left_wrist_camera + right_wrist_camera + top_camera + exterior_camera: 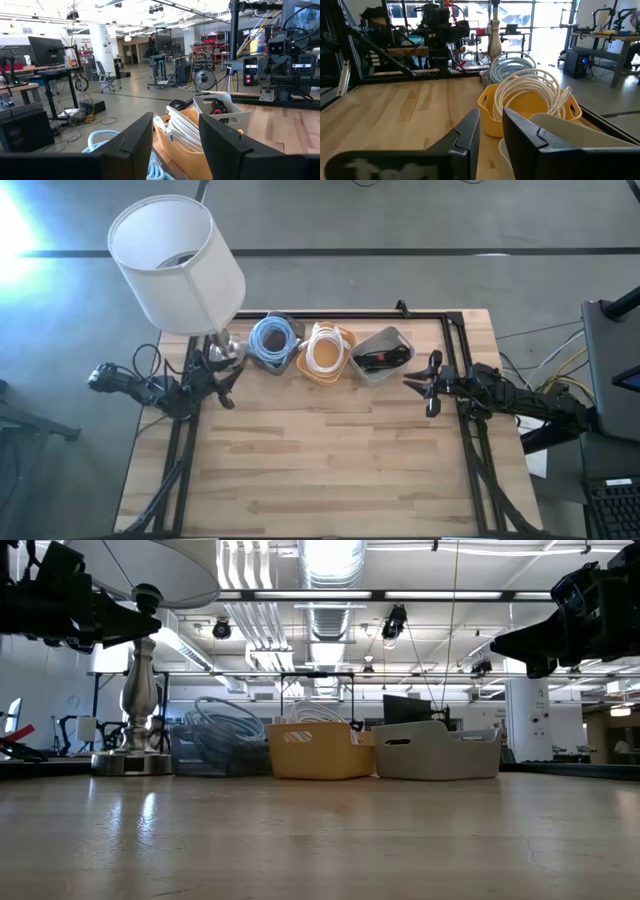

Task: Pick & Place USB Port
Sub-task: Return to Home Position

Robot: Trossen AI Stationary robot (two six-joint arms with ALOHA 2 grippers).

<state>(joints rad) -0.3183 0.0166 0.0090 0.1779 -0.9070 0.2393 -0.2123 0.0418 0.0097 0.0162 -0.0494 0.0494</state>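
Three bins stand in a row at the table's far edge. A dark bin (272, 342) holds a coiled blue cable, a yellow bin (326, 352) a coiled white cable (532, 87), and a grey bin (383, 356) holds black cabled parts (217, 106). My left gripper (226, 386) hovers open above the table, left of the bins and beside the lamp base; its wrist view looks between its fingers (176, 125) toward the bins. My right gripper (424, 385) hovers right of the grey bin, its fingers (491, 117) a small gap apart and empty.
A lamp with a white shade (177, 262) stands on its metal base (132, 755) at the far left corner, close to my left arm. A black frame rail (400, 314) runs behind the bins. The wooden tabletop (320, 460) stretches bare toward the near edge.
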